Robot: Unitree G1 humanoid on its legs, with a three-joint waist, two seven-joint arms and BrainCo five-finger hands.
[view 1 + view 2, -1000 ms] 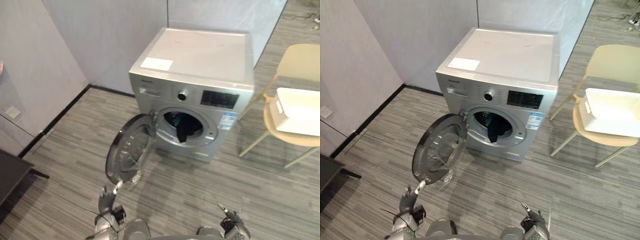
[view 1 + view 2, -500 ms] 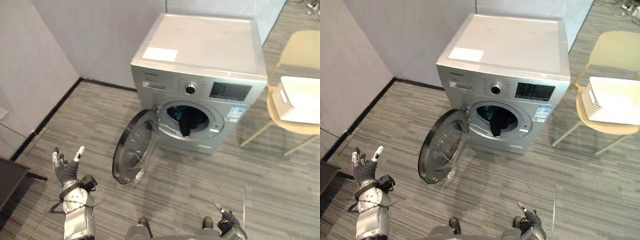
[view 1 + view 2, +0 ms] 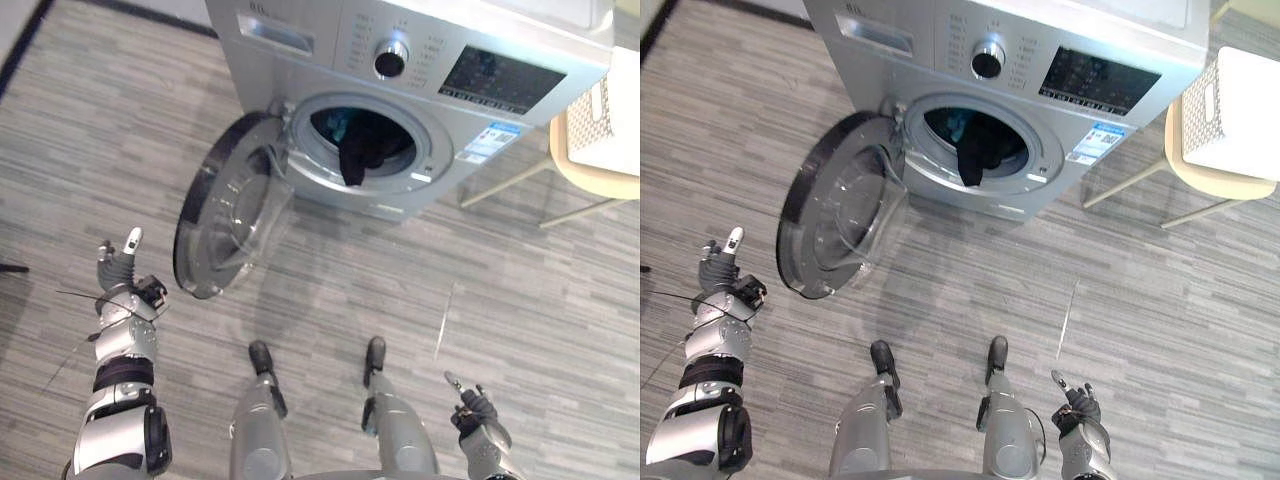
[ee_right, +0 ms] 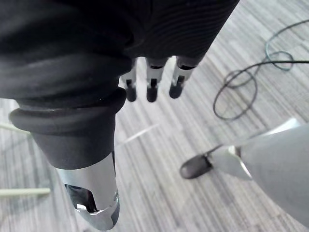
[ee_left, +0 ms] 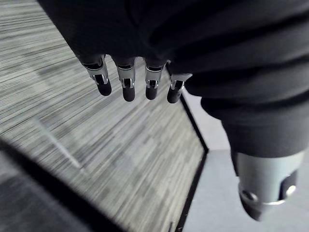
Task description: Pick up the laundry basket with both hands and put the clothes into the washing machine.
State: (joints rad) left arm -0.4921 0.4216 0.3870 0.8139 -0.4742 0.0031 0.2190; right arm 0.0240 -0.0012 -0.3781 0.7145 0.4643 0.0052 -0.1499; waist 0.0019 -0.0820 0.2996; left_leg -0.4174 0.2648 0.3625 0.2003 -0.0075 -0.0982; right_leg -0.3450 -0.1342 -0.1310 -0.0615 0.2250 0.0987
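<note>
At the far edge of the grey striped plank floor (image 3: 520,300): silver front-loading washing machine (image 3: 400,60), round glass door (image 3: 225,215) swung wide open to the left. Inside the drum, dark crumpled clothes (image 3: 360,155), one fold hanging over the lower lip of the opening.

White perforated plastic laundry basket (image 3: 1240,95) resting on the seat of a beige chair (image 3: 1215,187), just beside the machine's right side and well apart from both hands.

Left robot hand (image 3: 118,268) raised over the floor near the outer rim of the open door, not touching it. Fingers (image 5: 128,87) straight and loosely spread. Holds nothing.

Right robot hand (image 3: 470,405) low over the near right part of the floor. Fingers (image 4: 151,89) straight as well, palm empty.
</note>
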